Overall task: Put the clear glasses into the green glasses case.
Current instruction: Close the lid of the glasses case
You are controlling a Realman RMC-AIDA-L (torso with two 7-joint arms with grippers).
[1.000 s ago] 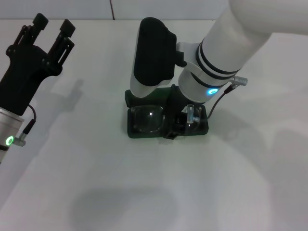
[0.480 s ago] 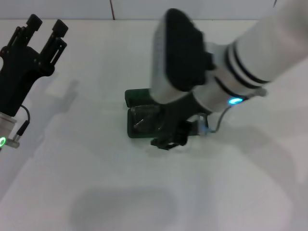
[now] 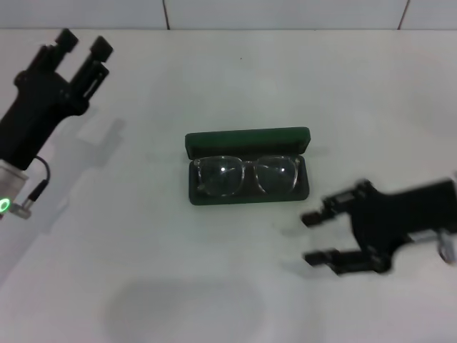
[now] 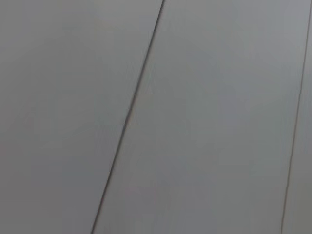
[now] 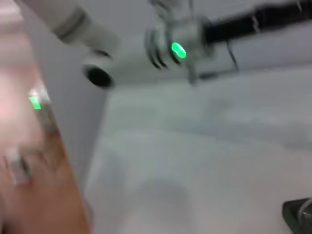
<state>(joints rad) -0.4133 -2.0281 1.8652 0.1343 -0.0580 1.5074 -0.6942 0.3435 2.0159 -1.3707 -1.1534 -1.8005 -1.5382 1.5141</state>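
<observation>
The green glasses case (image 3: 247, 142) lies open at the table's middle in the head view, its lid standing up along the far side. The clear glasses (image 3: 246, 175) rest flat inside it, lenses up, arms out of sight. My right gripper (image 3: 318, 237) is open and empty, low at the near right, its fingers pointing left, apart from the case. My left gripper (image 3: 82, 44) is raised at the far left, open and empty. A corner of the case (image 5: 298, 213) shows in the right wrist view.
The white table (image 3: 143, 271) carries nothing else. A tiled wall (image 4: 156, 117) fills the left wrist view. The right wrist view shows my left arm (image 5: 185, 46) with its green light, and a blurred reddish shape (image 5: 34, 195) at one side.
My right arm has pulled off the case toward the near right, uncovering the glasses lying in it. Its gripper is now open and empty. The left arm shifted only slightly.
</observation>
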